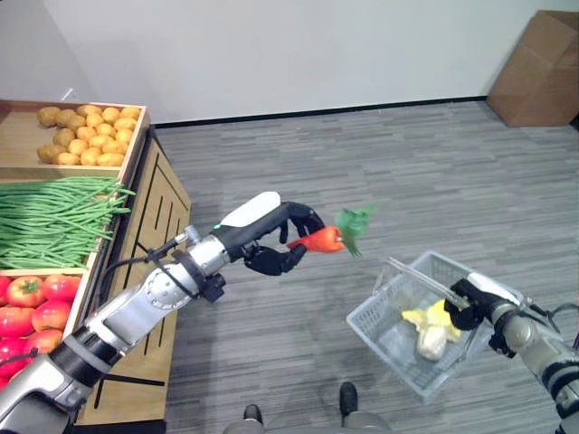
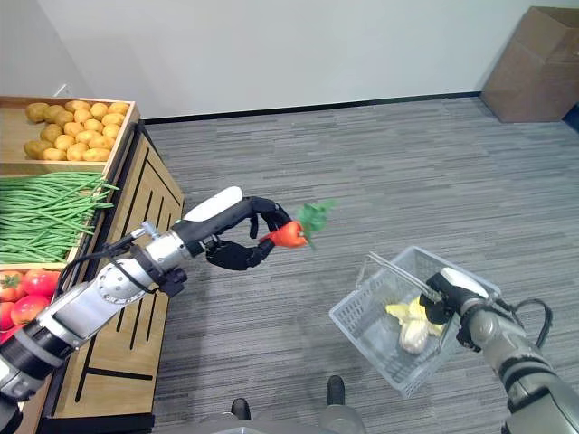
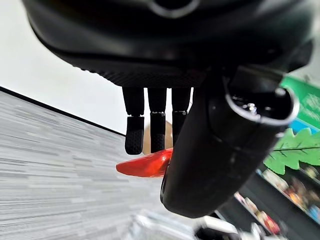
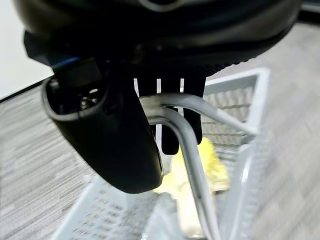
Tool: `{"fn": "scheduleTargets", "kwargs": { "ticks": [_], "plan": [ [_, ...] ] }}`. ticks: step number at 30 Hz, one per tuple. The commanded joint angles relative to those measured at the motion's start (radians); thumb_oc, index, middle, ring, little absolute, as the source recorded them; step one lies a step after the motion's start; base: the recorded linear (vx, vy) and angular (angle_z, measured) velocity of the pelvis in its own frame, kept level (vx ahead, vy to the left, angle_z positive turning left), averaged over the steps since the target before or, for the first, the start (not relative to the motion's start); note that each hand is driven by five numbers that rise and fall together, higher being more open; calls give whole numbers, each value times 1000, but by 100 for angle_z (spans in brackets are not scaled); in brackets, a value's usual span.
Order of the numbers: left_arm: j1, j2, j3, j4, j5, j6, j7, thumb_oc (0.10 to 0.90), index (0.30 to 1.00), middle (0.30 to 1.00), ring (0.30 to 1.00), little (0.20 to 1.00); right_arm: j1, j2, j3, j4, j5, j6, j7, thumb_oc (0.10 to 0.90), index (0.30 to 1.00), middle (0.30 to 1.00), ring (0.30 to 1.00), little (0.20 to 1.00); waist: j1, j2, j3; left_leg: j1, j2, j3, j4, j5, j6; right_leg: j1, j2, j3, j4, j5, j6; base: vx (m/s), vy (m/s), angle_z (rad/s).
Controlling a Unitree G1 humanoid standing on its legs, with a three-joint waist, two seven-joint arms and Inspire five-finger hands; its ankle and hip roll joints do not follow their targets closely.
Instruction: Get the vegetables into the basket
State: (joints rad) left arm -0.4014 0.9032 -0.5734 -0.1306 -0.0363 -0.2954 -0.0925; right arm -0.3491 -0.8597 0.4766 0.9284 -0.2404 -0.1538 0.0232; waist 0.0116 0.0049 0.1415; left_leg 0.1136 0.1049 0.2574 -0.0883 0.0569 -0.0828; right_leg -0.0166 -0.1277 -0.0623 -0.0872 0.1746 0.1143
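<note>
Left hand (image 1: 276, 242) is held out over the floor (image 1: 389, 181), right of the stand (image 1: 136, 271), fingers and thumb pinched on a carrot (image 1: 318, 240). Carrot: orange-red, glossy, tapered, with a green leafy top (image 1: 355, 228) pointing right; held in the air, up and left of the basket (image 1: 389, 339), well apart from it. In the left wrist view the red tip (image 3: 142, 164) is seen jutting out between fingers (image 3: 157, 130) and thumb.

Right hand (image 1: 470, 303) at near right, fingers curled round the basket's metal handle (image 4: 187, 145); basket carried tilted above the floor. Basket: pale grey mesh. Inside it a yellow item and a pale rounded vegetable (image 1: 431, 339) are seen, lying together.

Stand at left, wooden, three bins: potatoes (image 1: 86, 134) far, green beans (image 1: 54, 217) in the middle, tomatoes (image 1: 32, 307) near. A cardboard box (image 1: 538, 68) is noted at far right by the wall.
</note>
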Motion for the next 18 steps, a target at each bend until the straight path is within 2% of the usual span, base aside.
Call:
{"fn": "scheduleTargets", "kwargs": {
  "ticks": [1,2,3,7,12,14,18],
  "plan": [
    [-193,37,-62,-76,-65,-87,14,400,300,300,300,300,-239,-104,71,20,-32,-38,-73,400,300,300,300,300,18,-38,-45,-1,32,-5,1,-22,-59,73,-25,-36,0,-97,63,0,0,0],
    [-196,37,-63,-74,-66,-88,14,400,300,300,300,300,-244,-102,74,23,-32,-38,-74,400,300,300,300,300,18,-38,-44,-1,32,-4,1,-22,-59,73,-25,-35,0,-97,63,0,0,0],
    [-257,60,-112,-77,-58,-93,8,400,300,300,300,300,-299,-107,106,34,-49,-35,-83,400,300,300,300,300,17,-35,-45,-2,32,-3,1,-21,-60,71,-25,-34,0,-95,65,0,0,0],
    [-330,40,-172,-66,-44,-98,15,400,300,300,300,300,-357,-89,125,29,-43,-31,-101,400,300,300,300,300,14,-34,-43,-4,32,-3,1,-22,-60,66,-26,-31,0,-92,67,0,0,0],
    [-362,-25,-197,-42,-22,-97,36,400,300,300,300,300,-413,-37,103,-31,34,-29,-127,400,300,300,300,300,10,-30,-43,0,31,2,1,-25,-57,66,-26,-26,0,-92,65,0,0,0],
    [-353,-75,-192,-14,-6,-87,47,400,300,300,300,300,-427,12,64,-79,96,-31,-144,400,300,300,300,300,6,-27,-43,4,31,6,1,-27,-55,66,-27,-21,0,-91,64,0,0,0],
    [-332,-134,-204,41,4,-73,44,400,300,300,300,300,-435,44,49,-123,131,-31,-150,400,300,300,300,300,2,-28,-44,6,31,9,1,-29,-53,65,-28,-18,0,-92,62,8,7,-4]
  ]
}}
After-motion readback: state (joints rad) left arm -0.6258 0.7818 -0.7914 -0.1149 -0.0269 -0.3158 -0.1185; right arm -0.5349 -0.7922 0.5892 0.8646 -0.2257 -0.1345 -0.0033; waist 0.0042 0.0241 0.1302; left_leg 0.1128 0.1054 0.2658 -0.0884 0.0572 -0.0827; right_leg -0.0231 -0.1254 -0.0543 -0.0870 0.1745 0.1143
